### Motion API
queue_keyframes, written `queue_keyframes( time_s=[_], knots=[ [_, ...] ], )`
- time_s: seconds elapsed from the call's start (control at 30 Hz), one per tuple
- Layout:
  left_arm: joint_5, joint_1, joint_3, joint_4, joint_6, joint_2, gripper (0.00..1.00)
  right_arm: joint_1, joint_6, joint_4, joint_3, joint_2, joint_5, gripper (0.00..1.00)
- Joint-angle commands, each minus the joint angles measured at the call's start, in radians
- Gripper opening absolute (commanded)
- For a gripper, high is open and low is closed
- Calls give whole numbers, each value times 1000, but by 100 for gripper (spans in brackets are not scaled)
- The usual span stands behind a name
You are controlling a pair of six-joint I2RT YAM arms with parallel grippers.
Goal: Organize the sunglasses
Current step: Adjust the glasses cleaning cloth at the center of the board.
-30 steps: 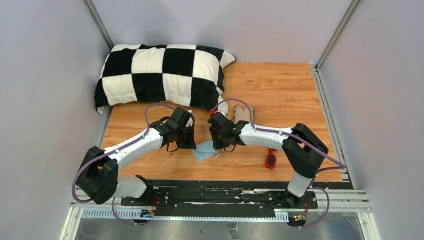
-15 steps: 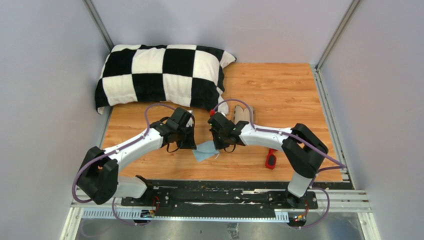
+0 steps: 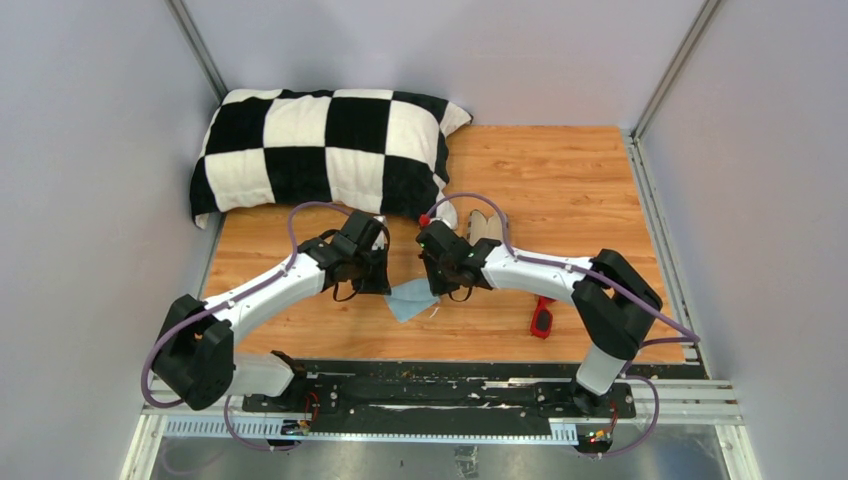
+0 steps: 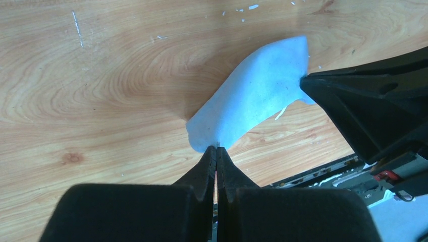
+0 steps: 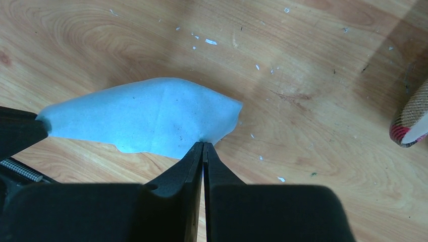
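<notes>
Sunglasses (image 3: 541, 319) lie on wooden tabletop (image 3: 560, 180) near its front edge, under the right arm, well apart from both grippers. Left gripper (image 4: 216, 148) and right gripper (image 5: 203, 143) each pinch opposite ends of light blue cloth (image 3: 410, 298). Checkered pillow (image 3: 320, 150) far left. Grey walls (image 3: 100, 150) enclose the table.

Small sunglasses (image 3: 541, 318), glossy red frame and dark lenses, lying flat and free on the wooden tabletop (image 3: 560, 180), right side, close to the near edge, set at a slant; folded or open too small to tell
</notes>
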Motion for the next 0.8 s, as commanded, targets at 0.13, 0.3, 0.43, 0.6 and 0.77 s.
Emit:
queue_keyframes(
  time_s=[0.13,0.3,0.43,0.6,0.77],
  knots=[
    [9,4,5,-2,6,-10,0,-9,-10,-29,32,50,-3,15],
    [10,4,0,1,5,-11,0,-9,-12,-26,32,51,-4,10],
    [15,4,-6,7,2,-11,0,-9,-9,-26,31,47,-4,20],
    [17,4,-11,11,0,-13,0,-9,-7,-26,27,44,0,20],
    [17,4,-13,11,-2,-15,0,-9,-7,-21,22,46,-1,13]
  ],
)
